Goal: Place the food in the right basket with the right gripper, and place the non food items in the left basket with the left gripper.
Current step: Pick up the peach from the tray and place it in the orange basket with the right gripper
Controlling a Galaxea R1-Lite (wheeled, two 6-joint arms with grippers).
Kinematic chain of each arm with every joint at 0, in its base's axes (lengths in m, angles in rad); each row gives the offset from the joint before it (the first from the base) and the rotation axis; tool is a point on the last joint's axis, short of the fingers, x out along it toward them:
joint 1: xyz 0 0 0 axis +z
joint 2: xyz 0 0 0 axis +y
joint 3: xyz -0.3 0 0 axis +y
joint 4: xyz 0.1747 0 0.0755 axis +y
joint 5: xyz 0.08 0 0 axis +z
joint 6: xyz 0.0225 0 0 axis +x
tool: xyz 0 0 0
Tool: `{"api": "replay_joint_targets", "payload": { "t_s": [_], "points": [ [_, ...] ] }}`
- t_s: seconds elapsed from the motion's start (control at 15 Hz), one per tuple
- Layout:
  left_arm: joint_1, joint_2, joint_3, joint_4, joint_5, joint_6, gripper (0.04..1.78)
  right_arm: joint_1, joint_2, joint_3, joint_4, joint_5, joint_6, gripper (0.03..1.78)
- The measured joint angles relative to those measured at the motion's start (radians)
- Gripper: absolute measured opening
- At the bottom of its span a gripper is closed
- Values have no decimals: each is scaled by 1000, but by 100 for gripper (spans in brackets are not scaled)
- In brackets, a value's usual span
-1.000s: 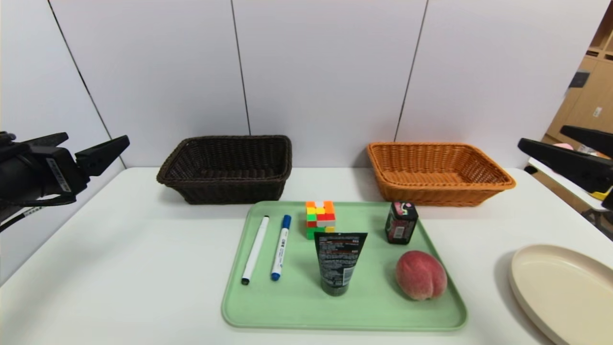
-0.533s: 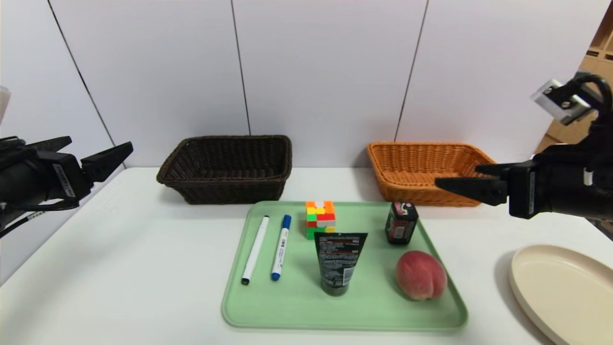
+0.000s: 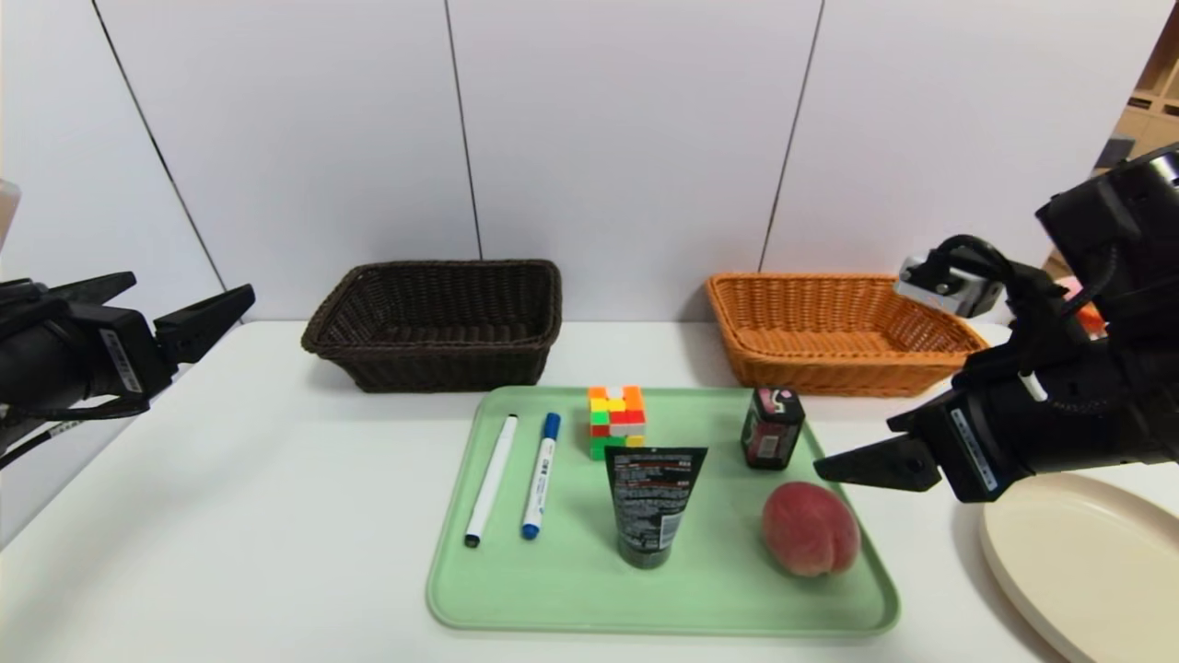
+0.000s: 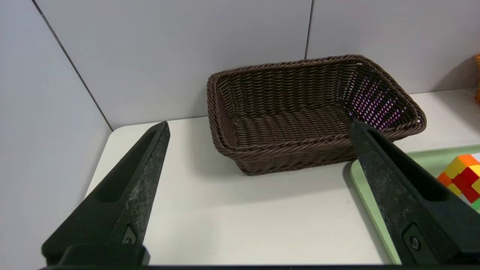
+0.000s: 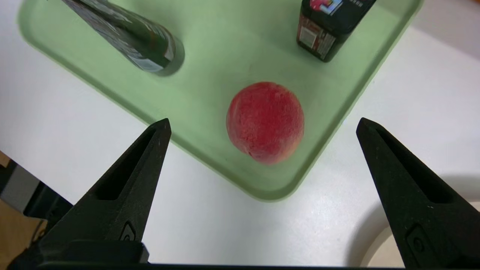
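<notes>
The right gripper (image 3: 834, 468) hangs above the right edge of the green tray (image 3: 553, 589), fingers spread wide with nothing between them, and its wrist view looks straight down on the peach (image 3: 810, 529) lying in the tray's near right corner beside the dark pink-labelled container (image 3: 772, 427). Off at the table's left edge the left gripper (image 3: 180, 299) is parked, spread and empty too, facing the dark brown basket (image 3: 433, 322), while the orange basket (image 3: 838, 331) waits at the back right.

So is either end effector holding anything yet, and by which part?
No, nothing is held. The right end effector hangs open above the peach on the tray; the left end effector is open off the table's left side.
</notes>
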Motion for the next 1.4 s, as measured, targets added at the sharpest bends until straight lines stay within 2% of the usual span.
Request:
{"api": "replay_joint_targets", "payload": {
  "t_s": [0.33, 0.53, 0.73, 0.93, 1.07, 1.4],
  "points": [
    [0, -13, 13, 0, 0, 0, 169, 16, 68, 40, 0, -1, -3, 171],
    [0, -15, 18, 0, -1, 0, 169, 34, 98, 67, -5, -43, -4, 171],
    [0, -17, 22, -1, -4, -1, 169, 50, 134, 85, -14, -55, -1, 171],
    [0, -17, 23, -2, -6, -2, 169, 63, 179, 125, -115, -64, 1, 171],
    [0, -18, 23, -2, -7, -2, 169, 66, 214, 150, -197, -88, 1, 171],
    [0, -21, 20, -2, -7, -2, 169, 66, 258, 159, -212, -95, -2, 171]
  ]
}}
